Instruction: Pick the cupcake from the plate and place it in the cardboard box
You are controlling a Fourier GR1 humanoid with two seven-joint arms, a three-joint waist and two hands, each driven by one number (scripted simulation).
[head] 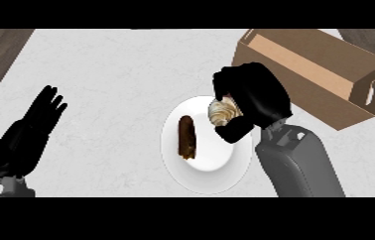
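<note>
Counter: pale, faintly marbled counter [110, 75] fills nearly the whole view, with a darker strip of another surface showing at the upper left corner and again at the upper right.

Left hand: black left hand [33, 127] shows at the left edge, resting with its fingers straight and spread, pointing up and away from the robot. It holds nothing and touches no object. It sits well apart from the plate.

Plate: white round plate [212, 177] lies on the counter a little right of centre, near the lower edge of the scene.

Brown item: dark brown elongated pastry [187, 136] lies lengthwise on the left half of the plate, untouched, just beside the cupcake but apart from it.

Cupcake: cupcake [222, 113] with pale swirled frosting sits at the upper right part of the plate. Whether its base rests on the plate or is raised off it, I cannot tell.

Right hand: black right hand [253, 97] comes in on its grey forearm [296, 162] from the lower right and is curled around the cupcake, fingers arched over its top and far side, thumb down along its near right side. Much of the cupcake is covered by the hand.

Cardboard box: brown cardboard box [330, 92] stands at the upper right, set at an angle, its open top showing a lighter inner wall. It is just beside the right hand, beyond and to the right of it.
</note>
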